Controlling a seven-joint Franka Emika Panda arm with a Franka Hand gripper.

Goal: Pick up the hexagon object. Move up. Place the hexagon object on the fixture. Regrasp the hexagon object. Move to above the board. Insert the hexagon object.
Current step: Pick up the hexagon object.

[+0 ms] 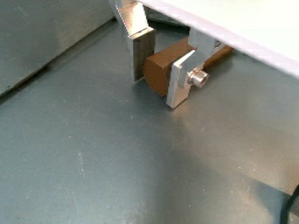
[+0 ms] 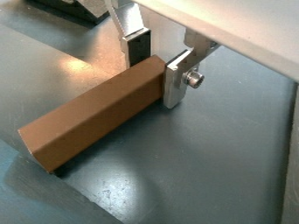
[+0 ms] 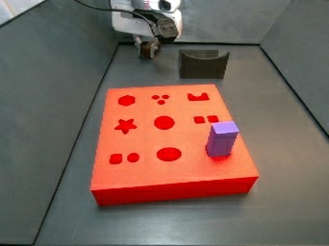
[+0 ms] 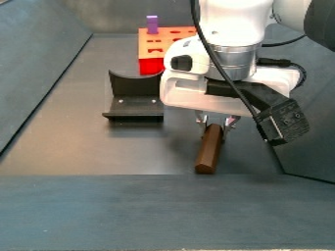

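I see the hexagon object point(image 2: 93, 118), a slim brown peg, lying flat on the grey floor with one end between the gripper's point(image 2: 156, 63) fingers. The dark fixture point(image 4: 133, 99) sits apart to its left, before the red board point(image 3: 167, 139).

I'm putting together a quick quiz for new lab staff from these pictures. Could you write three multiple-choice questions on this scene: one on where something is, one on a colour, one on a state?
1. Where is the purple block?
A. on the red board
B. in the fixture
C. on the grey floor

2. What colour is the peg between the gripper fingers?
A. purple
B. brown
C. red

3. What is the state of the fixture's notch?
A. it holds the peg
B. it holds the purple block
C. it is empty

Answers:
1. A, in a side view the block stands on the board near its right edge.
2. B, both wrist views show a brown peg between the silver fingers.
3. C, a side view shows the notch bare, with the peg at the gripper away from it.
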